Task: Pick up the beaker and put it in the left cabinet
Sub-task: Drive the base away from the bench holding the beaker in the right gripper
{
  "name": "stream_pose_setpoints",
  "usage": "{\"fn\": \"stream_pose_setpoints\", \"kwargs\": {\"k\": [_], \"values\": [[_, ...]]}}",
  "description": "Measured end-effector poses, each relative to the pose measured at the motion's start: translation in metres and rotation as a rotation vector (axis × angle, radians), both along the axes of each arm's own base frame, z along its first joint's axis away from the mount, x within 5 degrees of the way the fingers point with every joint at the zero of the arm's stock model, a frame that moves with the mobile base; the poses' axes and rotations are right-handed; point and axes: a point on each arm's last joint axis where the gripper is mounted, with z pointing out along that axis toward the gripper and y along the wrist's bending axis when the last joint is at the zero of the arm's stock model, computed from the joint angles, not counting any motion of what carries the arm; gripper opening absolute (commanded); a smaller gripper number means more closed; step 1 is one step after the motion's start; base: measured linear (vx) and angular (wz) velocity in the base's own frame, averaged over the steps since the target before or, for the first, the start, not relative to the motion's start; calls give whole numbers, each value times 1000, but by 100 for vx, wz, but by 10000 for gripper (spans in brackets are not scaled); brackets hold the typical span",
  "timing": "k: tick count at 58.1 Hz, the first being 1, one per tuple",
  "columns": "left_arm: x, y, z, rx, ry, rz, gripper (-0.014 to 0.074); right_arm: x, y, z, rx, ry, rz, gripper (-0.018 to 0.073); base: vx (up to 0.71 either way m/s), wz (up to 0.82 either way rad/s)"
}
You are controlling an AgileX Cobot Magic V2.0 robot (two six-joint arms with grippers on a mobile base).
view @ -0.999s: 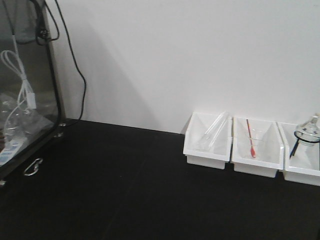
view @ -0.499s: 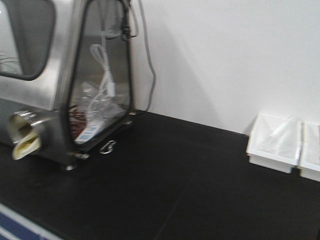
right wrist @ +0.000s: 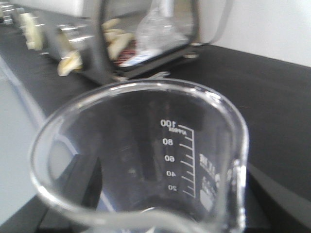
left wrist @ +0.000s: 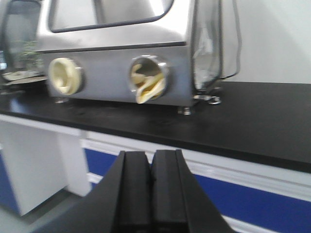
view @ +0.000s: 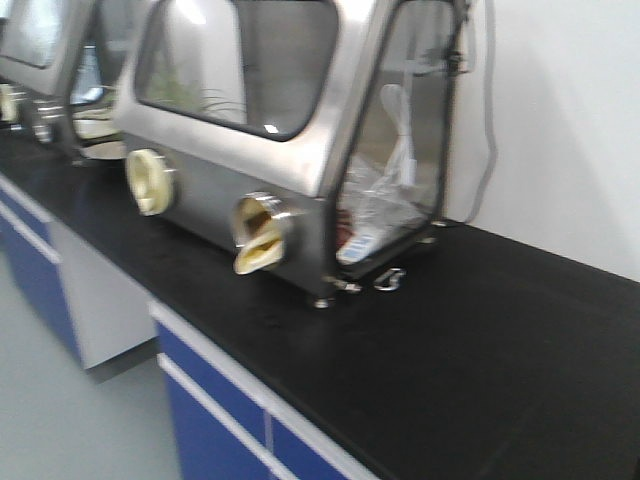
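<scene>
Right gripper (right wrist: 146, 201) clamped around the beaker (right wrist: 146, 160); left gripper (left wrist: 150, 162) closed on nothing.

From where I stand, the beaker sits upright in the right gripper, tight against that wrist camera, so its rim nearly fills the view. White marks (right wrist: 177, 158) on the glass run from 20 up to 100, and dark gripper parts show on both sides of it. Behind it lies the black desk (right wrist: 272, 82). The left gripper's 2 black fingers (left wrist: 133, 194) are pressed flat together, out in front of the desk edge near the blue drawer fronts (left wrist: 272, 206). On the desk stands a steel glove box (view: 270, 170) with 2 round ports (view: 258, 230) holding yellowish gloves. Its clear side panel (view: 395, 170) shows plastic bags inside. A black cable (view: 490, 150) hangs down the white wall (view: 570, 120) beside it.
</scene>
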Motion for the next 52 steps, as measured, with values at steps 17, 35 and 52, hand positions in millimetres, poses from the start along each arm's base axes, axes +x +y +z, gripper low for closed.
{"fn": "stream_pose_setpoints", "kwargs": {"k": [17,35,52], "values": [[0,0,0,0,0,0,1,0,0,0,0,0,0,-3,-1,70],[0,0,0,0,0,0,1,0,0,0,-1,0,0,-3,10,66],[0,0,0,0,0,0,1,0,0,0,-1,0,0,-3,23,51]]}}
